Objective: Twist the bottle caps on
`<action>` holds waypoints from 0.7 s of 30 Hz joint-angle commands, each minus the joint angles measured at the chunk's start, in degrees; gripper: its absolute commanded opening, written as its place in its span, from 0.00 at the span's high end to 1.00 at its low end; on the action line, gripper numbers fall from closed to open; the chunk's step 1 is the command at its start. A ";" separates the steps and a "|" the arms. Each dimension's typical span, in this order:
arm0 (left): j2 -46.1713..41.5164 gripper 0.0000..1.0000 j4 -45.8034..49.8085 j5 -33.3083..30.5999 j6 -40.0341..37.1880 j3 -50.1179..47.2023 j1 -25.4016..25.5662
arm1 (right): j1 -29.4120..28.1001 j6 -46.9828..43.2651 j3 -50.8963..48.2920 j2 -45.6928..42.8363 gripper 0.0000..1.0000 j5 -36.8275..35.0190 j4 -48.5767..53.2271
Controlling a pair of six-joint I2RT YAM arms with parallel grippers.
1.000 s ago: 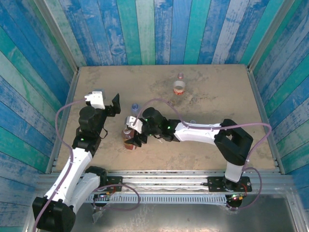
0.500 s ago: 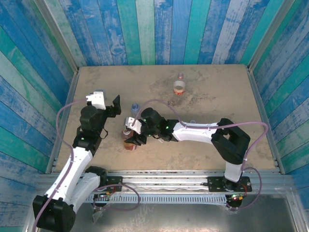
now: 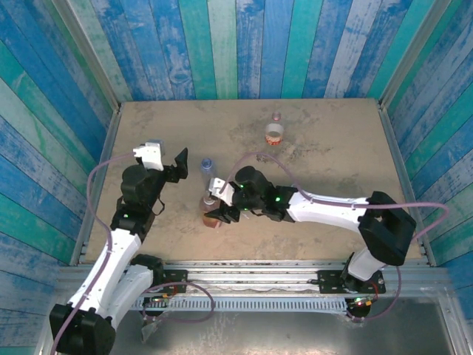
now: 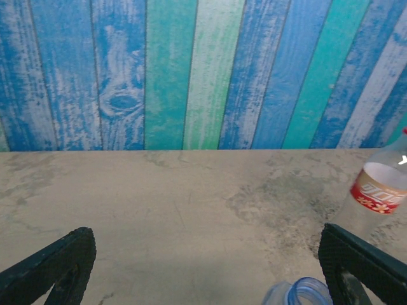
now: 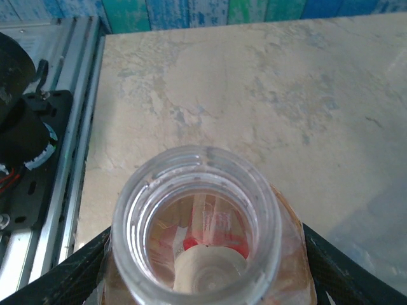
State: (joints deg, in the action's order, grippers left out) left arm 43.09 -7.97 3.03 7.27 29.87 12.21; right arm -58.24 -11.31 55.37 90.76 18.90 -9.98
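Closed on the amber bottle (image 5: 198, 216) with the right gripper (image 5: 203, 254): right fingers (image 5: 79, 273) pressed against either side of the body, below the shoulder. Looking straight down the open neck from the right wrist, with threads around the rim and something red and something white seen through the plastic (too blurred to name). Held left of centre, near the front edge of the table (image 3: 325, 148), mouth up. Resting on the surface or raised just off it: cannot tell. To the left in the right wrist view, the metal rail (image 5: 70, 127) along the table's edge.

Spread wide on the left gripper (image 4: 205, 248), holding nothing: left fingers (image 4: 54, 264) at the two bottom corners of the left wrist view, table and the blue bottle's open neck between them. Poised left of the amber bottle and apart from it in the top view, pointing toward the back wall (image 4: 210, 70) of blue and green planks. Just ahead and to the right of that gripper, the blue bottle (image 4: 297, 294), upright, neck open, a little behind the amber one. Well back, slightly right of centre, the labelled bottle (image 4: 376, 190), clear with a red-and-white band, standing alone (a speck of red near its top, cut off by the frame edge).
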 commanded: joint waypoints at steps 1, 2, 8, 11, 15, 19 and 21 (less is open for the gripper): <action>-0.39 0.06 -4.78 3.01 -1.47 -1.38 1.42 | 1.72 1.88 -3.58 -4.50 0.55 -3.13 -0.04; -0.66 0.06 -5.43 3.02 -1.86 -1.67 2.03 | 2.14 2.22 -4.64 -5.73 0.55 -3.50 0.04; -0.38 0.06 -8.56 3.07 -5.68 -2.86 7.35 | 6.98 3.88 -11.06 -13.43 0.56 -5.46 0.78; 0.76 0.06 -9.58 5.66 -6.97 -2.81 9.55 | 9.31 3.71 -12.97 -16.05 0.56 -7.02 1.56; 1.47 0.06 -10.58 9.22 -8.25 -2.93 12.29 | 12.68 3.57 -14.59 -17.73 0.56 -8.08 1.42; 1.86 0.06 -11.70 11.25 -10.21 -4.48 14.69 | 13.84 3.60 -14.91 -17.33 0.56 -8.95 1.04; 1.99 0.06 -12.39 12.27 -10.58 -5.45 15.36 | 13.85 3.75 -15.15 -16.86 0.56 -8.96 0.98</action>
State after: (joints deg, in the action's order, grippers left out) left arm 44.53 -18.09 12.23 -1.17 25.85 26.70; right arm -44.38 -8.34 41.15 73.80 10.81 -9.02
